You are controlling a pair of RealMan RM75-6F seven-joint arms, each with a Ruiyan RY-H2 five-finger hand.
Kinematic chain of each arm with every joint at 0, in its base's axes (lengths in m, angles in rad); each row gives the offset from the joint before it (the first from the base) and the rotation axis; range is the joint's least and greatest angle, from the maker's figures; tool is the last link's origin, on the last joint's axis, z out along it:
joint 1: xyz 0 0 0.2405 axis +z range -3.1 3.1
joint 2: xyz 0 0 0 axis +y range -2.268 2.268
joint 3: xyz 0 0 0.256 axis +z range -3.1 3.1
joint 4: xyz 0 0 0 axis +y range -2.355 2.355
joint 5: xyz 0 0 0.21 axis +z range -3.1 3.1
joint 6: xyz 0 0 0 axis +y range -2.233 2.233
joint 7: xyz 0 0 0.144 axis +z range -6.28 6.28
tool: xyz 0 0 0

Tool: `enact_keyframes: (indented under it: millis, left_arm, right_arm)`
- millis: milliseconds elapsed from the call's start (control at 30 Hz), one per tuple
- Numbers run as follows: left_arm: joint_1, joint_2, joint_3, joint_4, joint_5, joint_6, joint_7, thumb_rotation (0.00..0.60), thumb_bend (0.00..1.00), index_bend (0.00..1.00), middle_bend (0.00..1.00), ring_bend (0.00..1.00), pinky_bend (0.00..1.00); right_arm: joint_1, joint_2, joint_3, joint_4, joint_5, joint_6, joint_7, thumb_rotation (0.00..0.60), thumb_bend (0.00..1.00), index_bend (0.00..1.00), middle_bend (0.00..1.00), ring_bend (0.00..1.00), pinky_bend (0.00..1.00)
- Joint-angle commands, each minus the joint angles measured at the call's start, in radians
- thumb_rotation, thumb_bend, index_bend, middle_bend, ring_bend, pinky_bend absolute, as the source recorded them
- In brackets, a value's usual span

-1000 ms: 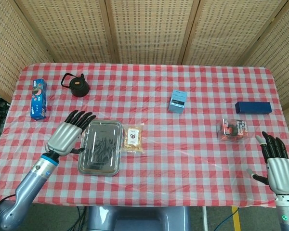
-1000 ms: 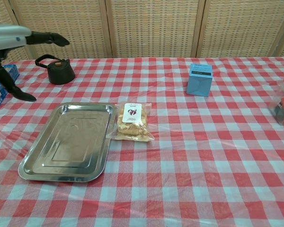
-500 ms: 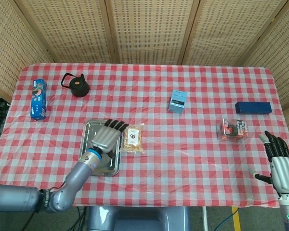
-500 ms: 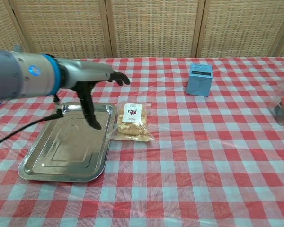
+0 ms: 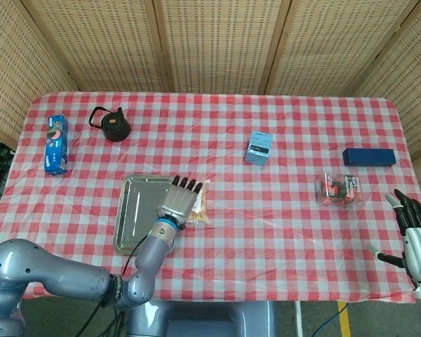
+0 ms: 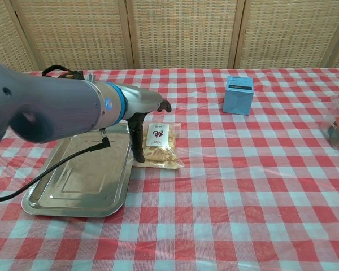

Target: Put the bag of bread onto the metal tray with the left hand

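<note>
The left hand (image 5: 179,202) now hangs over the seam between the metal tray (image 5: 130,225) and the bag of bread (image 5: 200,205), having crossed from the tray's far left side, over the tray's middle half a second ago, to the tray's right edge. Its fingers are spread and extended, pointing away from the robot, and the hand covers about the left half of the bag from above; in the chest view the thumb (image 6: 137,148) drops down just beside the bag's left edge, at the tray's right rim. Nothing is grasped yet, and whether the thumb tip actually touches the wrapper cannot be told. The bag of bread has not moved across the three moments: it lies flat on the tablecloth (image 5: 281,225), just right of the tray, touching or nearly touching its rim, label up. So the reach is essentially finished and the grasp is the step in hand; the placement itself is not yet begun, though the carry will be short since the tray sits right next to the bag. The right hand (image 5: 415,237), well to the right of the tray at the table's near edge, has slid a little outward; its fingers are open and hold nothing.
</note>
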Motion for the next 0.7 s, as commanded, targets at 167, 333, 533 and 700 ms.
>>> enact_keyframes:
  millis: [167,333,533,700]
  left_arm:
    - [-0.037,-0.059,-0.012,0.101,-0.062,-0.027,0.025,0.6,0.0,0.0,0.0,0.0,0.0]
    - [-0.056,-0.097,-0.011,0.171,-0.073,-0.046,0.038,0.6,0.0,0.0,0.0,0.0,0.0]
    - [-0.076,-0.157,-0.008,0.267,-0.08,-0.066,0.054,0.6,0.0,0.0,0.0,0.0,0.0]
    - [-0.076,-0.178,0.001,0.298,-0.065,-0.065,0.059,0.6,0.02,0.0,0.0,0.0,0.0]
  right_arm:
    - [0.0,0.005,-0.002,0.002,-0.005,-0.001,0.021,0.6,0.06,0.0,0.0,0.0,0.0]
    - [0.001,0.007,0.0,0.005,-0.006,0.001,0.046,0.6,0.06,0.0,0.0,0.0,0.0]
    - [0.0,0.004,0.002,0.021,-0.018,0.018,0.08,0.6,0.06,0.0,0.0,0.0,0.0]
    - [0.0,0.005,0.0,0.025,-0.023,0.019,0.094,0.6,0.06,0.0,0.0,0.0,0.0]
